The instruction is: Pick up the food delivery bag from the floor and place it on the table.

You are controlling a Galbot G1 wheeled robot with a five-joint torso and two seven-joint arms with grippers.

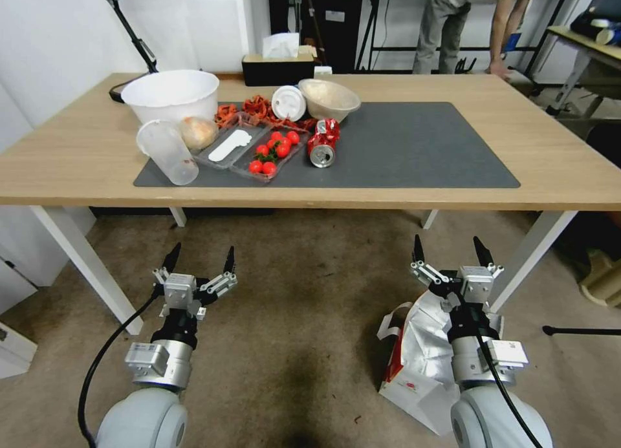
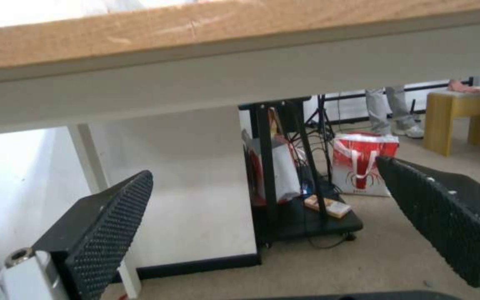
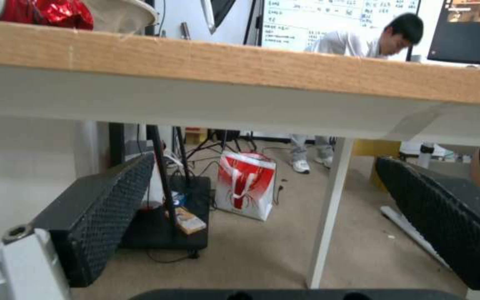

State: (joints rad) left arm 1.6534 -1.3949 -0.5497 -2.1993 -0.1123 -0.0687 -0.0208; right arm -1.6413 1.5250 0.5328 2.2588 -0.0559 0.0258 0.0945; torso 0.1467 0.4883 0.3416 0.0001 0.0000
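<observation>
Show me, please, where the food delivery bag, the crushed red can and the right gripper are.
food delivery bag (image 1: pixel 424 335): head view, foil lining.
crushed red can (image 1: pixel 323 144): head view, its side.
right gripper (image 1: pixel 449 249): head view, between fingertips.

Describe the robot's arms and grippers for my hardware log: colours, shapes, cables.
Both arms have rounded pale grey shells, silver metal wrist blocks and black collars. The left gripper and right gripper have silver-white linkages and pointed black fingers with dimpled rubber pads. A black cable runs along each arm.
</observation>
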